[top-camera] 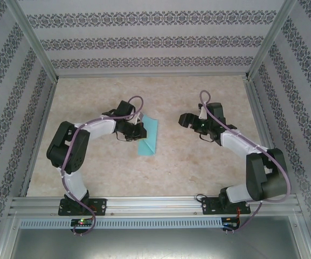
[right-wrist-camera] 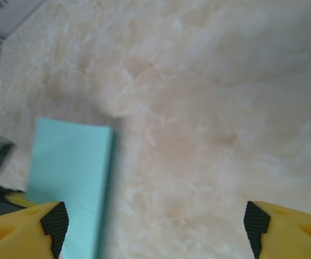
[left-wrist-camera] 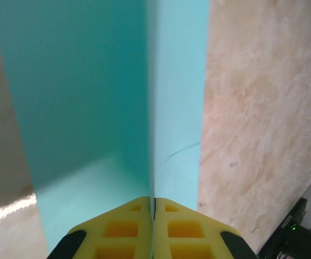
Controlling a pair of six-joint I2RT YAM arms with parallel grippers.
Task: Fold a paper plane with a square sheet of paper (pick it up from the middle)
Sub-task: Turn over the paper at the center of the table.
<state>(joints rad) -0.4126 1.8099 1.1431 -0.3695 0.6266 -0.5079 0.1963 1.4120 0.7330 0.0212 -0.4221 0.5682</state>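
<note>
Your left gripper (left-wrist-camera: 153, 200) is pinching fully closed on the folded square sheet of paper (left-wrist-camera: 90, 97) at its crease, sheet sitting left of table (top-camera: 198, 162) centre, your right gripper (right-wrist-camera: 155, 221) is hovering nearby, fingers spread wide — gripping nothing.

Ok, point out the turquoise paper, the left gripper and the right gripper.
turquoise paper (top-camera: 149, 137), top view, middle of the folded sheet.
left gripper (left-wrist-camera: 153, 208), left wrist view, seam where its shut yellow fingertips pinch the paper's fold.
right gripper (right-wrist-camera: 155, 226), right wrist view, open gap midway between its fingertips.
</note>
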